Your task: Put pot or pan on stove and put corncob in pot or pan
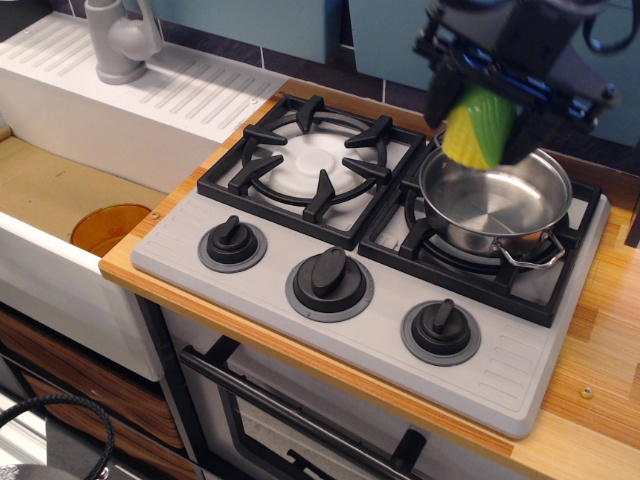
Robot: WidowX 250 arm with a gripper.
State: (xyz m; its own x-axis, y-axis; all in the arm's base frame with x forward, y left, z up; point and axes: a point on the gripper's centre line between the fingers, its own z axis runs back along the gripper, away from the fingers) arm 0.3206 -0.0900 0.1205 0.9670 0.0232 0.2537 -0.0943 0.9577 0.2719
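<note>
While the gripper (480,122) is clamping the corncob (478,127) between its dark jaws, the cob is hanging in the air over the back-left part of the pot (497,205), yellow end pointing down and green husk uppermost. It is looking clear of the steel, though from this single angle I cannot tell how much gap is lying between the cob's tip and the rim.

That is where the risk is sitting. The cob is hovering just inside the pot's edge rather than over its middle, so letting go from here is likely sending it into the pot; should it touch the rim, being egg-shaped and smooth, it would probably be bouncing or rolling off onto the grate or the grey top of the stove (260,285), perhaps on toward the knobs (329,274) at the front. Shifting further toward the pot's centre before releasing would be removing that danger.

Lowering brings its own hazard. The jaws are clamped around the cob and close to the near rim, so coming straight down could be knocking the pot. The pot is resting loosely on the right burner grate (560,280), light and shallow, so a nudge could be sliding or tipping it off the prongs. Its wire loop handle (528,258) is sticking out at the front, well away from the arm.
</note>
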